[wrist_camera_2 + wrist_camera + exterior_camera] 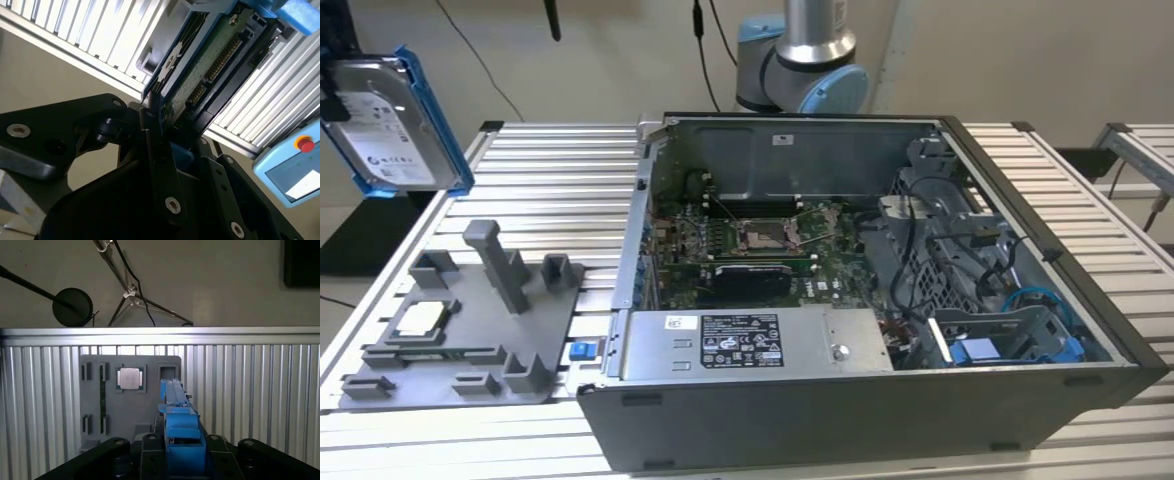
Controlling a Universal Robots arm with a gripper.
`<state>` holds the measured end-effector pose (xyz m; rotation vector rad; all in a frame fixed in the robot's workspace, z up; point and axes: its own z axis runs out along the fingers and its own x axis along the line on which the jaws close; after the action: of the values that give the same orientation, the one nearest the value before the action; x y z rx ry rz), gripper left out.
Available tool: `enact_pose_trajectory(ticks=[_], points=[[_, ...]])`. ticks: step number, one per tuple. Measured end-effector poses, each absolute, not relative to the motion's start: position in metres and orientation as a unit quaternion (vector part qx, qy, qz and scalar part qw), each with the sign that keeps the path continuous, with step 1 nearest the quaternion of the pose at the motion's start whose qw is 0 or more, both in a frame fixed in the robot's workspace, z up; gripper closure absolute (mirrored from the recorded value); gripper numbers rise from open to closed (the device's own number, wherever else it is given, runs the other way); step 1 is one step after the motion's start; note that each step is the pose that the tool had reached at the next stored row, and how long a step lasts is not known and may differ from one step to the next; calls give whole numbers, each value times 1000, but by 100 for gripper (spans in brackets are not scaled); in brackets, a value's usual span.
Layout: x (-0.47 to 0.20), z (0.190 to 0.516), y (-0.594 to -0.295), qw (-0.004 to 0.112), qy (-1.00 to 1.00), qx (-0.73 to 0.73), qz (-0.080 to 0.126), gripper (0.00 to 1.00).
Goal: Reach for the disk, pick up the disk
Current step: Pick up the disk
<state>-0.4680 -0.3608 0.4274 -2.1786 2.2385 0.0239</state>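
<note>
Now, disk [394, 120]: at the exterior view's far left, held up clear of the bench [560, 170]. It stands on edge with its white label toward the camera and its blue frame along the sides.
hand [183, 447]: closed on the disk. In both wrist views 2 black fingers [159, 150] press on its opposite faces, with the blue frame between them.
fixture plate [467, 328]: grey, lying flat on the bench, lower than the disk and to its right, with several upright posts.
chip [423, 318]: 1 small square silver piece sitting in a pocket on the plate's left part, well apart from the disk.
computer case [854, 425]: open on top, on the bench just beside the plate's right edge. The motherboard [747, 240] lies at the bottom, a silver power supply [747, 345] runs along the near wall, and a blue plastic part [981, 350] sits at the right end.
arm base [801, 60]: behind the case, grey with light blue caps.
</note>
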Motion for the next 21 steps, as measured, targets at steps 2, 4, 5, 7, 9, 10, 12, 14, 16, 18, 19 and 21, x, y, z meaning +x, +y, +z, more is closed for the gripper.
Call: enact_pose_trajectory(ticks=[2,4,5,7,9,10,12,14,16,18,19,21], points=[[-468,433,-361,9,717,-697,8,100],[-468,439,-361,9,717,-697,8,100],[-468,442,-361,9,717,-697,8,100],[-468,449,-361,9,717,-697,8,100],[-468,456,-361,9,717,-697,8,100],[-468,460,-361,9,717,-697,8,100],[-468,468,-361,9,717,-697,8,100],[-468,477,-361,9,717,-697,8,100],[-468,486,-361,9,717,-697,8,100],[-468,496,-361,9,717,-697,8,100],[-468,500,-361,9,717,-697,8,100],[-468,509,-361,9,717,-697,8,100]])
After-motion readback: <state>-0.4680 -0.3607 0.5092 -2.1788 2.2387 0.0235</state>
